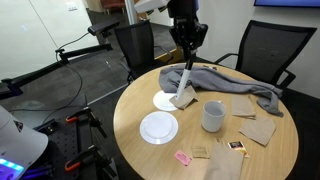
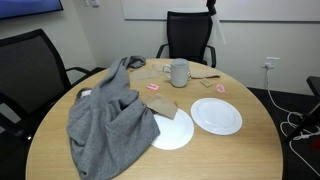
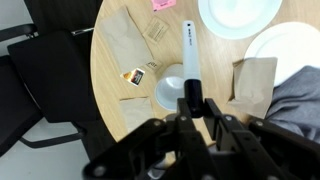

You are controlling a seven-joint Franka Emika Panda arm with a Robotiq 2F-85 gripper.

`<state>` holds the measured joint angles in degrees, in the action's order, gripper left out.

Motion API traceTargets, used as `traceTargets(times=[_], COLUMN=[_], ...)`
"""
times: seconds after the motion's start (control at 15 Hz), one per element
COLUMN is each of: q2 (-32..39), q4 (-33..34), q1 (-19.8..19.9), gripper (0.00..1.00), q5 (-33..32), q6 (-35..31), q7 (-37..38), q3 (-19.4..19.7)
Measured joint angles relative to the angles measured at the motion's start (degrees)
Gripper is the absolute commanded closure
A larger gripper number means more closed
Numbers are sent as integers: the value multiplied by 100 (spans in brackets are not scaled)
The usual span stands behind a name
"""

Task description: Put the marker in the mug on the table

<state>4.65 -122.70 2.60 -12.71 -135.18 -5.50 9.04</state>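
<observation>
My gripper [image 1: 187, 58] hangs high above the round tan table [image 1: 130, 105] and is shut on the marker [image 1: 186, 82], a white stick that points down from the jaws. In the wrist view the jaws [image 3: 192, 100] clamp the marker's black end, and its white body [image 3: 189, 55] stretches out beside the white mug [image 3: 168, 90], seen from above. The mug [image 1: 213, 115] stands upright on the table, to the side of the marker and well below it. It also shows in an exterior view [image 2: 179, 72], where the gripper is out of frame.
Two white plates [image 1: 158, 127] [image 1: 166, 100] lie near the mug. A grey cloth [image 1: 240, 88] is spread across the table. Brown paper napkins [image 1: 258, 128] and small packets [image 1: 183, 157] lie around the mug. Black chairs [image 1: 262, 50] stand around the table.
</observation>
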Motion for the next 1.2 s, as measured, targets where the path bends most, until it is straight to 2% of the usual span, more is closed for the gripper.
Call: traceTargets(times=[0.53, 0.6, 0.73, 0.93, 1.0, 1.2], q2=[142, 206, 333, 395, 395, 413], q4=[-334, -337, -338, -338, -335, -329], q1=[6, 7, 8, 9, 10, 10], gripper=[95, 79, 79, 79, 95, 95], q5=[-374, -443, -510, -531, -534, -536], q6=[243, 243, 243, 243, 243, 239], q7=[-1951, -2179, -2562, -2683, -2685, -2685], q3=[-183, -204, -254, -270, -270, -271])
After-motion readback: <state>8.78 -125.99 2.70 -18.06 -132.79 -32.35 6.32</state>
